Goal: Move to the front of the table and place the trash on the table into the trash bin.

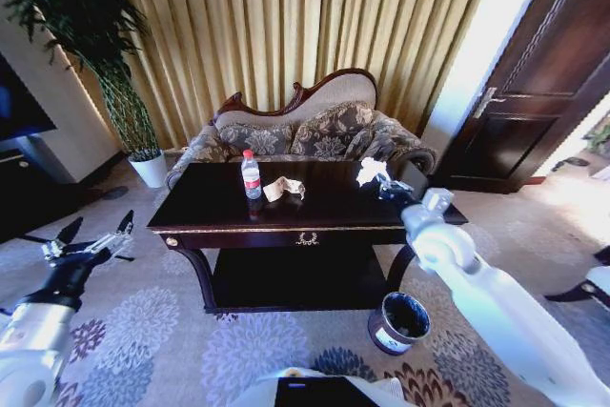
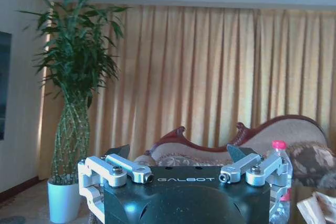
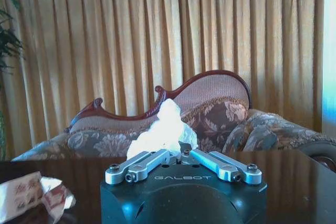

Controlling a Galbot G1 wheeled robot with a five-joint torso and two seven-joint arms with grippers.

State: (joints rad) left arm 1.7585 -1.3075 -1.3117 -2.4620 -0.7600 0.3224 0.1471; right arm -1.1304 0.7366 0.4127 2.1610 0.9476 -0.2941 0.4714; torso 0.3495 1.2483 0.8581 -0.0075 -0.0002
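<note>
The dark table (image 1: 210, 209) stands before me. My right gripper (image 1: 386, 183) is over its right part, shut on the crumpled white tissue (image 1: 371, 171); in the right wrist view the gripper (image 3: 181, 152) has its fingers pinched together at the base of the tissue (image 3: 164, 129). The red-capped bottle (image 1: 251, 176) stands upright mid-table, with the tan paper wad (image 1: 284, 189) just right of it. On the carpet by the table's front right leg sits the trash bin (image 1: 400, 323). My left gripper (image 1: 95, 235) is held open, higher than the table top, left of the table.
A patterned sofa (image 1: 305, 131) sits behind the table against yellow curtains. A tall plant in a white pot (image 1: 150, 169) stands at the back left, and a dark door (image 1: 534, 102) is on the right. Flowered carpet (image 1: 172, 331) lies open in front.
</note>
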